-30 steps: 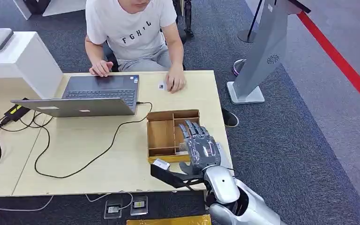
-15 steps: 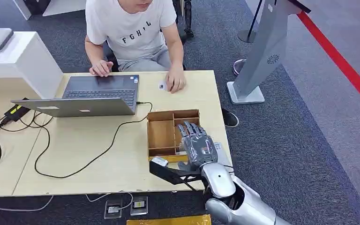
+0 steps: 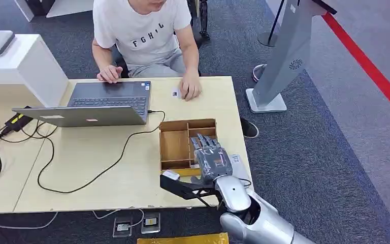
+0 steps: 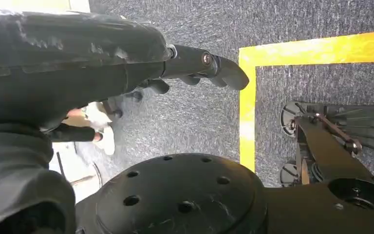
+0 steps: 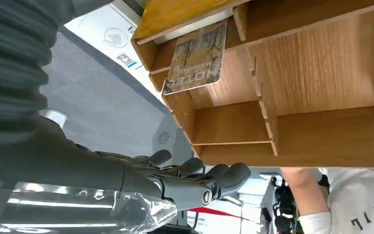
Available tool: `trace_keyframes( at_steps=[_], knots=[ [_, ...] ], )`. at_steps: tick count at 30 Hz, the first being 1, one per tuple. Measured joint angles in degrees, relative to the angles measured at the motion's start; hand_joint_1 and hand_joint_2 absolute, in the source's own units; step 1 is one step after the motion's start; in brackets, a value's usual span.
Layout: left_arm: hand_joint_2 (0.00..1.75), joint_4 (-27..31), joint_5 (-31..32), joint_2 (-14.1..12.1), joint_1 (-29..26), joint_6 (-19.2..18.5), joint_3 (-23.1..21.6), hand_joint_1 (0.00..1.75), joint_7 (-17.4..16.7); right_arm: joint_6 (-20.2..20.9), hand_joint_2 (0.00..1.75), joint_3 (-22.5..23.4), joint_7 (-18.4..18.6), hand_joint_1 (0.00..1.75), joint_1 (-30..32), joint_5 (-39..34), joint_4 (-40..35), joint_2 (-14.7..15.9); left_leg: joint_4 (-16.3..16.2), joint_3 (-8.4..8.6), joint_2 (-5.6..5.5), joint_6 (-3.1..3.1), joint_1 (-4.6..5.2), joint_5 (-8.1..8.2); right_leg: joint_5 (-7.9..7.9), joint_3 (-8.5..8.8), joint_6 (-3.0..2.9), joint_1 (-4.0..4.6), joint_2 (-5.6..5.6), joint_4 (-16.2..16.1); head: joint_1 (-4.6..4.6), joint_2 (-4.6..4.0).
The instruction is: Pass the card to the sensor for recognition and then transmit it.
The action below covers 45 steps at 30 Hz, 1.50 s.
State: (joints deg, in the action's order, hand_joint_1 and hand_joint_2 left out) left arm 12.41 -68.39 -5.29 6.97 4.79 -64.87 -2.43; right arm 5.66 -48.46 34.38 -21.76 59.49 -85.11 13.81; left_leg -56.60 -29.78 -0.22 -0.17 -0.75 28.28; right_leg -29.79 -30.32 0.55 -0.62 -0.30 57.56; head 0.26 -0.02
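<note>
- The right hand hovers over the wooden tray near the table's front right corner, its fingers extended, slightly apart and holding nothing.
- The card leans tilted in a tray compartment, apart from the hand.
- The left hand hangs over the carpet, fingers loosely curled and empty.
- A person sits at the far edge beside a laptop.

You could read "FGH'L" on the person's white T-shirt, and "HOTEL", upside down in the right wrist view, on the card in the wooden tray.
</note>
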Motion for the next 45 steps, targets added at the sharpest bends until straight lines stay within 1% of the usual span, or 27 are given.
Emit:
trace_keyframes(
  at_steps=[18, 37, 45],
  knots=[
    [0.0, 0.0, 0.2, 0.0, 0.0, 0.0, 0.0, 0.0, 0.0, 0.0, 1.75, -0.9, -1.0, 0.0, -1.0, -0.5, 2.8, -1.4, 0.0, 0.0, 0.0, 0.0, 0.0, 0.0, 0.0, 0.0, 0.0, 0.0, 0.0, 0.0, 0.0, 0.0],
    [0.0, 0.0, 0.2, 0.0, 0.0, 0.0, 0.0, 0.0, 0.0, 0.6, 1.75, -2.3, -1.3, 0.0, -1.7, -0.8, 4.0, -1.6, 0.0, 0.0, 0.0, 0.0, 0.0, 0.0, 0.0, 0.0, 0.0, 0.0, 0.0, 0.0, -0.02, 0.0],
    [0.0, 0.0, 0.2, 0.0, 0.0, 0.0, 0.0, 0.0, -0.1, 1.2, 1.75, -2.5, -0.9, 0.0, -1.8, -0.7, 4.0, -1.6, 0.0, 0.0, 0.0, 0.0, 0.0, 0.0, 0.0, 0.0, 0.0, 0.0, 0.0, 0.0, -0.02, 0.0]
  ],
)
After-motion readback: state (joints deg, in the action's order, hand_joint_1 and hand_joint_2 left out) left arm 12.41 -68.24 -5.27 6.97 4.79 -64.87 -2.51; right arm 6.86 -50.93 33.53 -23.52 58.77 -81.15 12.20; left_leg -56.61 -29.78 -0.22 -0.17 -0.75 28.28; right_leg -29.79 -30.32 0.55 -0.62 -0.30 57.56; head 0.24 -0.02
